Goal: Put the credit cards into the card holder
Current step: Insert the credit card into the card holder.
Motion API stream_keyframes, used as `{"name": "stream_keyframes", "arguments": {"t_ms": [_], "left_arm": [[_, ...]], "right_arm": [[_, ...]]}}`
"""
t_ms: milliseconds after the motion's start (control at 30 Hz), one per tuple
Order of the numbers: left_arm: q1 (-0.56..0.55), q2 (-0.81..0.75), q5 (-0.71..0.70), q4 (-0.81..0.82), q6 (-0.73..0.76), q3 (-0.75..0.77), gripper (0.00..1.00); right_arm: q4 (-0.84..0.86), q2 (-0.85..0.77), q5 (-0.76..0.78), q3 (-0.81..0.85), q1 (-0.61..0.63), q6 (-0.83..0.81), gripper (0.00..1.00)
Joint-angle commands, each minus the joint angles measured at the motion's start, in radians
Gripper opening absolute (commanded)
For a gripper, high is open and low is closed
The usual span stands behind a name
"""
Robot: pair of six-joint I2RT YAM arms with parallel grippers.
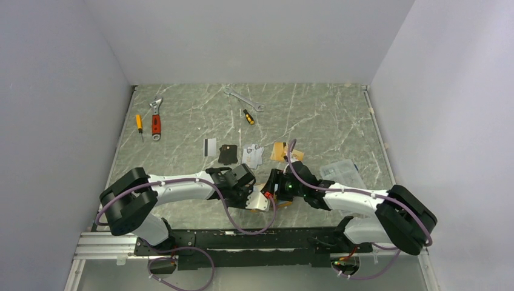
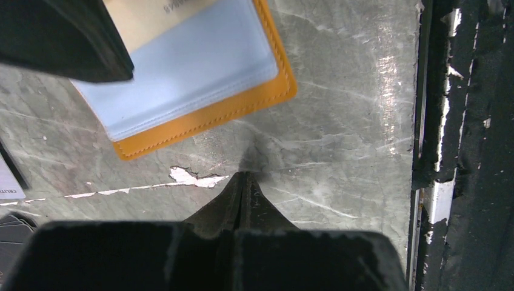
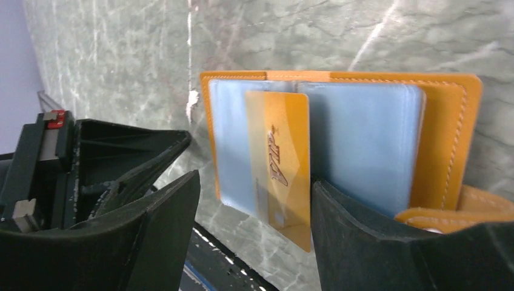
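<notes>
I'm looking down into a robot test cell, clearly a lab rig. Plain white walls (image 1: 60,91) box in a marble-patterned surface (image 1: 327,115) on three sides. The left arm (image 1: 182,185) and right arm (image 1: 357,197) are bolted to a metal rail (image 1: 103,247) at the near edge, purple cables (image 1: 289,148) looping off them. A wrench (image 1: 156,119), a spanner (image 1: 243,98) and screwdrivers (image 1: 139,124) lie towards the back.

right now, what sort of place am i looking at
Probably a robot lab cell: marble-patterned tabletop boxed in by plain white panels, left arm and right arm bolted to a rail, red-handled wrench lying out.
</notes>
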Motion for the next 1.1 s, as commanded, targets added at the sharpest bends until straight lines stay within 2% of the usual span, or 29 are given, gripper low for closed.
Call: {"name": "stream_keyframes", "arguments": {"t_ms": [0, 233, 533, 700, 800, 933, 1067], "left_arm": [[-0.009, -0.004, 0.015, 0.01, -0.021, -0.03, 0.0], [-0.009, -0.036, 0.015, 0.024, -0.037, -0.028, 0.0], [0.015, -0.129, 0.035, -0.025, -0.058, -0.022, 0.0], [0.141, -0.246, 0.151, -0.115, -0.072, 0.006, 0.0], [0.292, -0.306, 0.258, -0.179, -0.045, 0.036, 0.0], [0.469, -0.348, 0.32, -0.243, -0.016, 0.077, 0.0], [0.555, -0.392, 0.349, -0.253, -0.008, 0.08, 0.0]], "right_arm": [[-0.144, -0.015, 0.098, 0.014, -0.001, -0.031, 0.68], [-0.132, 0.107, 0.121, 0.08, 0.068, -0.021, 0.67], [-0.319, 0.152, 0.281, 0.17, 0.164, -0.024, 0.71], [-0.368, 0.132, 0.317, 0.184, 0.179, -0.021, 0.75], [-0.401, 0.144, 0.358, 0.212, 0.194, -0.024, 0.76], [-0.467, 0.21, 0.402, 0.271, 0.226, -0.022, 0.79], [-0.533, 0.282, 0.431, 0.356, 0.27, -0.03, 0.8]]}}
